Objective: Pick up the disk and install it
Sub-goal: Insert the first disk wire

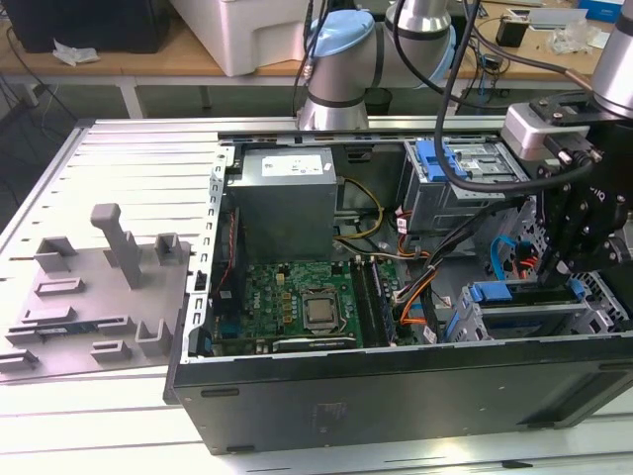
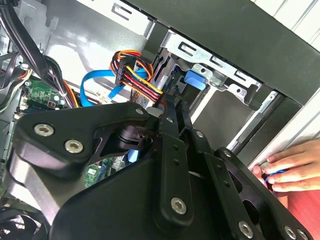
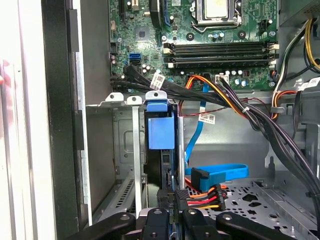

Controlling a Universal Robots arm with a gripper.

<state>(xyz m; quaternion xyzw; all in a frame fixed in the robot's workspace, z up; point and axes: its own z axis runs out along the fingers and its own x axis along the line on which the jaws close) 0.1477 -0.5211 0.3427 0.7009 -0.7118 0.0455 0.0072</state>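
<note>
One arm has its tool (image 1: 572,259) down inside the open computer case (image 1: 396,396) on the counter (image 1: 99,416), at the drive bay (image 1: 514,319) on the exterior view's right. The disk (image 3: 161,150) stands on edge in that bay, blue frame showing, directly ahead of the tool, its long axis running into the slot. The tool's fingers (image 3: 165,220) look pinched on the disk's near edge. A person's hand (image 2: 292,167) is off to the side of the case.

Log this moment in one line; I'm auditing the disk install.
disk: on edge in drive cage | claw: at disk's outer end | hand: off to side of case
</note>
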